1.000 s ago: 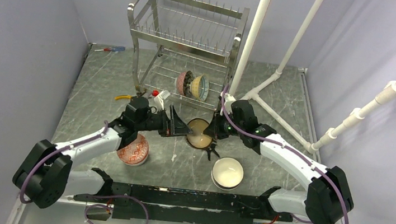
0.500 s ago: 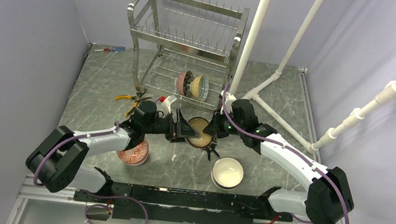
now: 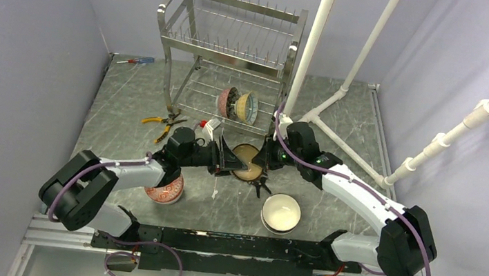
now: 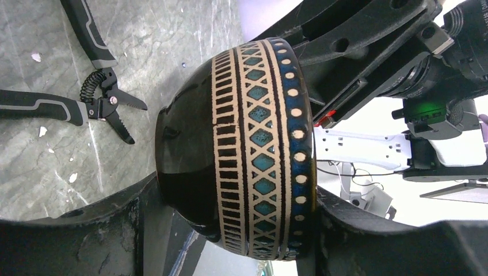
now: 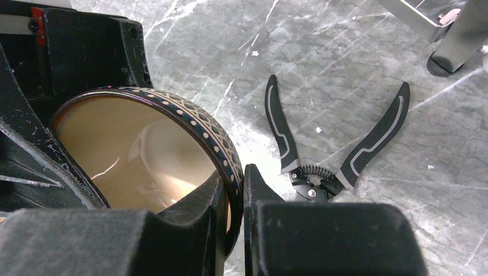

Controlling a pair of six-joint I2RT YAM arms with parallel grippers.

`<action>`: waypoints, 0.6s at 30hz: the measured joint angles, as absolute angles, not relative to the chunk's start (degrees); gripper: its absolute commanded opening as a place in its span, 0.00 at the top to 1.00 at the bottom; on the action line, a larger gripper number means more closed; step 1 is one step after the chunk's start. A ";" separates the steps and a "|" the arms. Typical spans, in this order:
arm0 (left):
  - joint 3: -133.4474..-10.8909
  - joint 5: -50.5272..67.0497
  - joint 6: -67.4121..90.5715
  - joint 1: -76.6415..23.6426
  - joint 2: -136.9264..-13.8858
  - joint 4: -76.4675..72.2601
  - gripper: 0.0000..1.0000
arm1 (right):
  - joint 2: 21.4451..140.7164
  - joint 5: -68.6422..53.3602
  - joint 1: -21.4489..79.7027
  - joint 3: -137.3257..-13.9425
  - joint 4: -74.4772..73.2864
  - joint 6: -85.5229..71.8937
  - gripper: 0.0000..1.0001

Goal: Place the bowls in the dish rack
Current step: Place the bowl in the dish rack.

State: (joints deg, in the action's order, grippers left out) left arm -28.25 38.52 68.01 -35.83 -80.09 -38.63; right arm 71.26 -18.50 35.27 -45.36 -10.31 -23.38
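A dark patterned bowl (image 3: 247,163) with a tan inside hangs above the table between both arms. My right gripper (image 3: 261,162) is shut on its rim; in the right wrist view the rim (image 5: 227,155) is pinched between the two fingers of that gripper (image 5: 236,190). My left gripper (image 3: 229,157) straddles the same bowl (image 4: 253,149) from base to rim, jaws against both sides (image 4: 241,230). The steel dish rack (image 3: 231,46) stands behind, with two bowls (image 3: 237,104) on edge on its lower tier. A red-patterned bowl (image 3: 165,186) lies partly under my left arm. A white bowl (image 3: 281,212) sits near the front.
Black pliers (image 3: 258,185) lie on the table just under the held bowl, also visible as pliers (image 5: 322,161) in the right wrist view. Yellow-handled pliers (image 3: 160,123) and a screwdriver (image 3: 136,60) lie at left. White pipes (image 3: 311,48) rise right of the rack.
My left arm has moved right toward the bowl and its jaws have closed in around it. My right gripper has kept hold of the rim without moving.
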 measured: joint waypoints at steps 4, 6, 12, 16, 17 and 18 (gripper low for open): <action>-28.08 38.68 68.34 -35.83 -81.32 -40.56 0.54 | 71.26 -17.89 35.22 -45.36 -10.55 -23.33 0.97; -28.05 38.74 68.42 -35.83 -81.76 -41.25 0.57 | 71.26 -17.63 35.18 -45.36 -10.66 -23.29 0.90; -28.10 38.74 68.36 -35.83 -82.35 -41.67 0.58 | 71.24 -18.13 35.03 -45.39 -9.85 -24.01 0.47; -28.51 38.70 67.02 -35.83 -82.35 -38.04 0.58 | 71.05 -18.68 35.05 -45.74 -8.36 -24.82 0.20; -28.84 38.61 66.32 -35.83 -82.32 -36.58 0.58 | 70.91 -18.70 35.05 -45.76 -8.12 -24.95 0.16; -29.15 38.48 65.56 -35.83 -82.21 -35.29 0.58 | 70.67 -18.65 35.00 -45.76 -7.90 -25.04 0.12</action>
